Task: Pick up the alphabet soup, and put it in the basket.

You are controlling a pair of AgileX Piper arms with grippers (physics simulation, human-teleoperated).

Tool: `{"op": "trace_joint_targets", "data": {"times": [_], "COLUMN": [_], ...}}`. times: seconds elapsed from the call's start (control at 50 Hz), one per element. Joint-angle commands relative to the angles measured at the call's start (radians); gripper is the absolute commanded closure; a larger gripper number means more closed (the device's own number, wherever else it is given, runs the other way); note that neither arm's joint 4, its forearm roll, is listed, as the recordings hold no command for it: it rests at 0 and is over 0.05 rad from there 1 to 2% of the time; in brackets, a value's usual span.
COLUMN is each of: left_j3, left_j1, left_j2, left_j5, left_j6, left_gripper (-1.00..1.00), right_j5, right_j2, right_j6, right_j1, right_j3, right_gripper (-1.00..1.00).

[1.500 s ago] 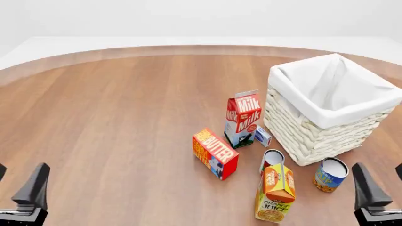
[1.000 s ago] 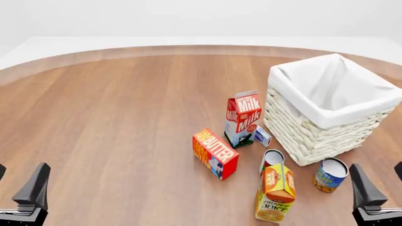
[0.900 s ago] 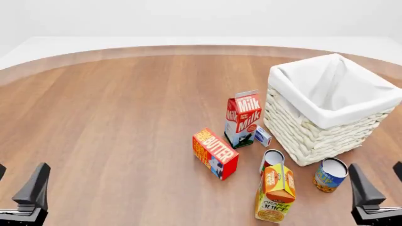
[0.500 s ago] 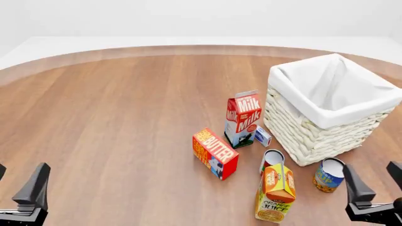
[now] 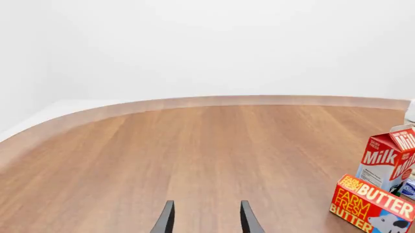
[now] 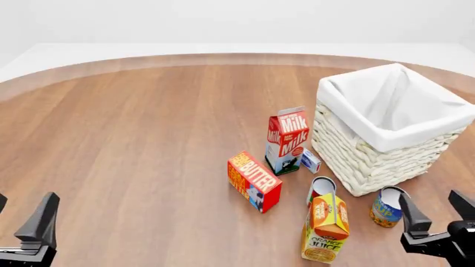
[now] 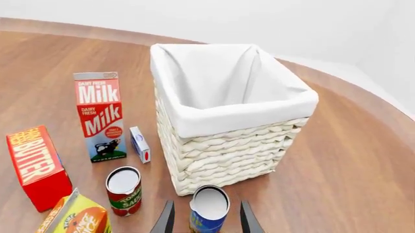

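The alphabet soup (image 6: 384,204), a small can with a blue and yellow label and a pale top, stands upright just in front of the basket (image 6: 349,150). In the right wrist view the can (image 7: 209,208) lies just ahead of the two fingertips, in line with the gap. My right gripper (image 6: 436,207) is open and empty, close to the right of the can in the front view, with its left finger overlapping the can's edge. It also shows in the right wrist view (image 7: 207,221). My left gripper (image 6: 21,216) is open and empty at the near left, far from the can.
A red-labelled can (image 6: 321,188) and an orange juice carton (image 6: 326,225) stand left of the soup. A milk carton (image 6: 286,140), a small blue-white box (image 6: 311,160) and a butter box (image 6: 255,181) stand further left. The left wrist view shows bare wood ahead of the fingers (image 5: 250,221).
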Motion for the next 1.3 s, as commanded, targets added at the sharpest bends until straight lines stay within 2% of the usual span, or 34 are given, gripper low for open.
{"op": "trace_joint_targets", "data": {"times": [0.02,0.22,0.54,0.58,0.68,0.78,0.82,0.98,1.08,1.3], "left_j3": [0.0,0.0,0.0,0.0,0.0,0.0,0.0,0.0,0.0,0.0], "left_j1": [0.0,0.0,0.0,0.0,0.0,0.0,0.0,0.0,0.0,0.0], "left_j2": [0.0,0.0,0.0,0.0,0.0,0.0,0.0,0.0,0.0,0.0], "left_j5": [0.0,0.0,0.0,0.0,0.0,0.0,0.0,0.0,0.0,0.0], "left_j6": [0.0,0.0,0.0,0.0,0.0,0.0,0.0,0.0,0.0,0.0], "left_gripper": [-1.0,-1.0,-1.0,-1.0,-1.0,-1.0,-1.0,-1.0,-1.0,-1.0], "right_j5": [-0.076,-0.181,-0.232,-0.281,-0.318,-0.32,-0.363,-0.396,-0.468,-0.495], "right_j2": [0.1,0.235,0.309,0.373,0.425,0.428,0.482,0.523,0.614,0.652], "right_j6": [-0.004,-0.002,-0.005,-0.008,-0.009,-0.009,-0.01,-0.01,-0.011,-0.016], "right_j1": [-0.013,-0.012,-0.016,-0.02,-0.021,-0.021,-0.023,-0.022,-0.029,-0.044], "right_j3": [0.003,0.003,0.003,0.003,0.003,0.003,0.003,0.003,0.003,0.003], "right_gripper": [-1.0,-1.0,-1.0,-1.0,-1.0,-1.0,-1.0,-1.0,-1.0,-1.0]}}
